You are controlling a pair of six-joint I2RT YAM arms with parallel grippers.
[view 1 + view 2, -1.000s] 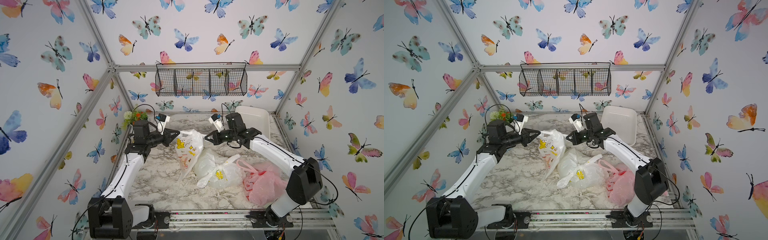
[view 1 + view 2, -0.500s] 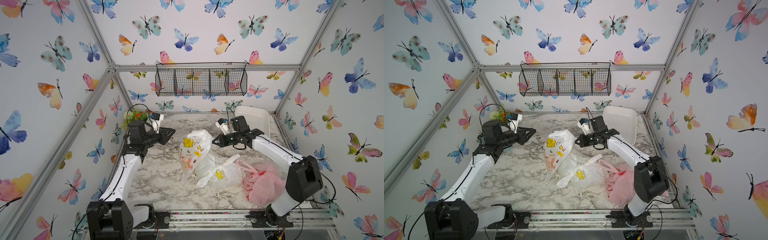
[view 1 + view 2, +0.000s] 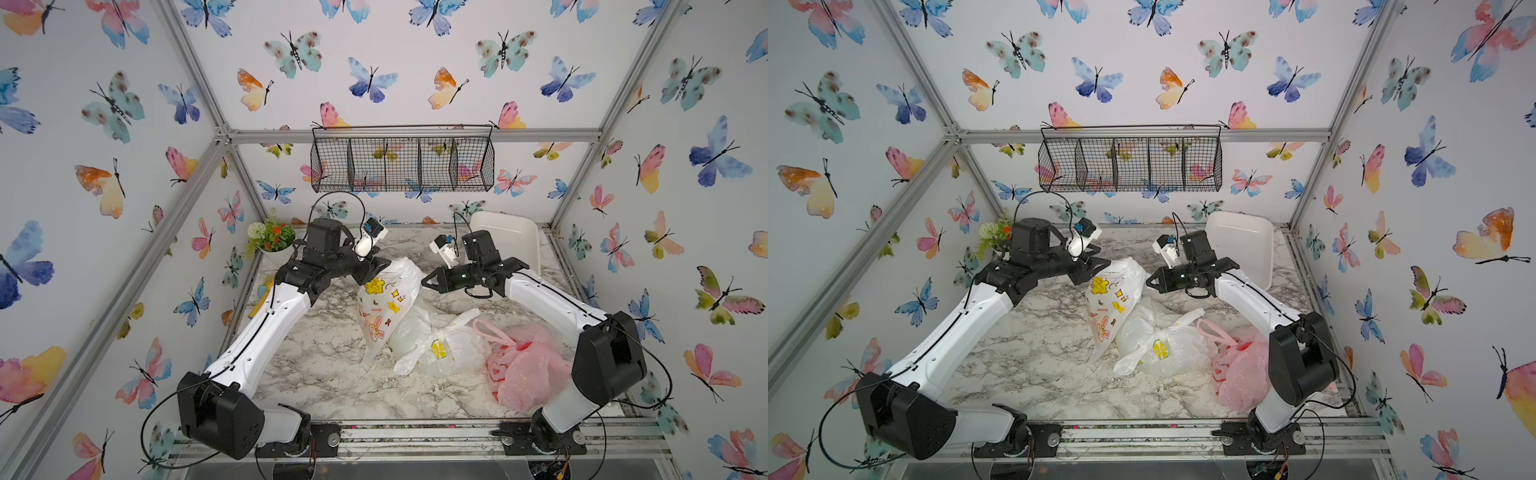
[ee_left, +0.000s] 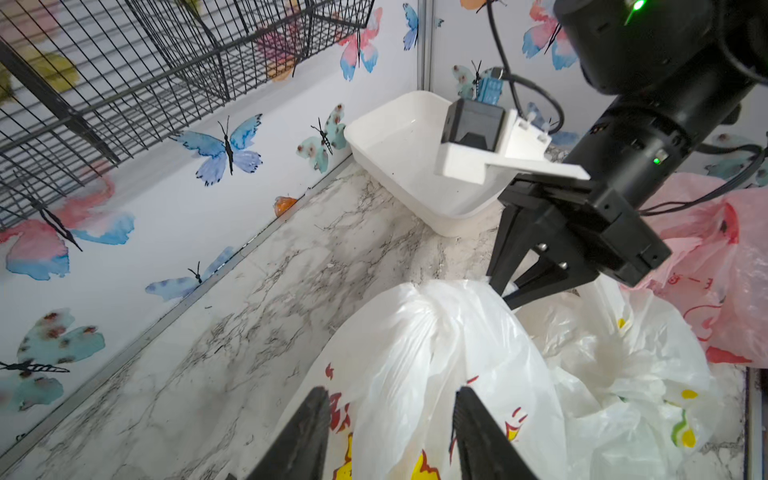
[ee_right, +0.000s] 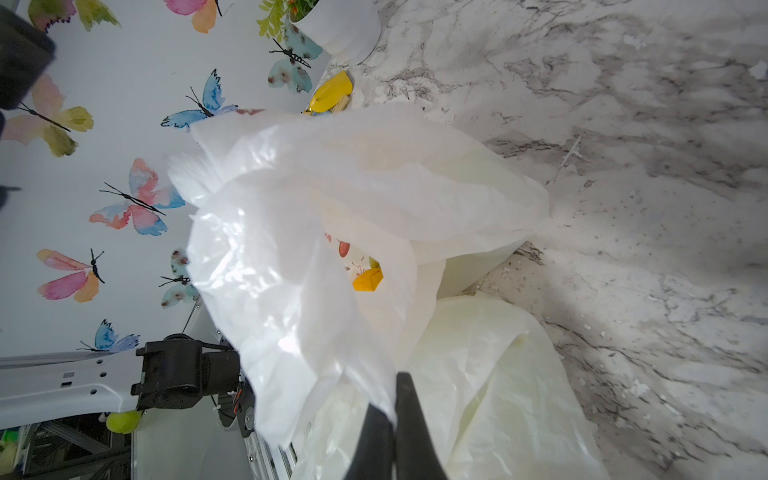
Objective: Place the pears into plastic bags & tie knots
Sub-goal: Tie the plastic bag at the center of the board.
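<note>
The doodle-print plastic bag (image 3: 386, 307) (image 3: 1113, 303) hangs upright at mid-table, its lower tip on the marble. My right gripper (image 3: 424, 282) (image 5: 391, 392) is shut on the bag's thin top edge (image 5: 332, 208). My left gripper (image 3: 384, 264) (image 4: 390, 399) is open, its fingers on either side of the bag's bunched top (image 4: 436, 340) without pinching it. The lemon-print bag (image 3: 440, 345) and the pink bag (image 3: 523, 370) lie in front, the lemon-print one's handles tied. No pears show plainly, but I see a knot on the lemon-print bag.
A white tray (image 3: 505, 237) leans at the back right. A potted plant (image 3: 270, 241) stands in the back left corner, a yellow object (image 5: 330, 97) beside it. A wire basket (image 3: 401, 164) hangs on the back wall.
My left gripper has opened and let go of the doodle bag, then shifted right toward its top. The bag has gone from stretched flat to slack and rounded. The right gripper moved slightly right, still shut.
</note>
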